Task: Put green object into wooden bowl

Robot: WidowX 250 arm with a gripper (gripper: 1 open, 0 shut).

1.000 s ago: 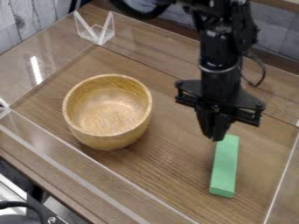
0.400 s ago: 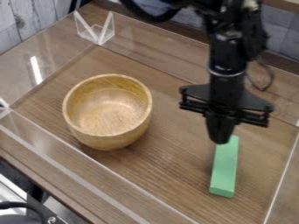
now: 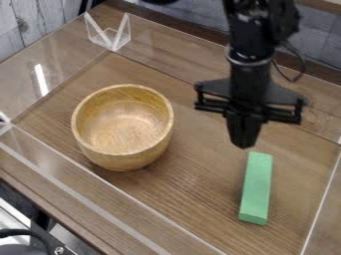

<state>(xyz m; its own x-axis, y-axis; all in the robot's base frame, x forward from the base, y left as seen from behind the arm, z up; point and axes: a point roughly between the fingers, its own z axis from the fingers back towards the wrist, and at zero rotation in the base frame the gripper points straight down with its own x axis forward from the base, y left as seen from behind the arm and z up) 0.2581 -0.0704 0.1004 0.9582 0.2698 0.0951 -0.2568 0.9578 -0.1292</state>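
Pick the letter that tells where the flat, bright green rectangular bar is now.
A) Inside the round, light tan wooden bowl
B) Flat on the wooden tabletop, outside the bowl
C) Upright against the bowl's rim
B: the green bar lies flat on the bare tabletop, apart from the wooden bowl.

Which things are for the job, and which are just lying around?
For the job:
- green bar
- bowl

Just lying about:
- white wire thing, near the back edge
- black cable, at the bottom left corner
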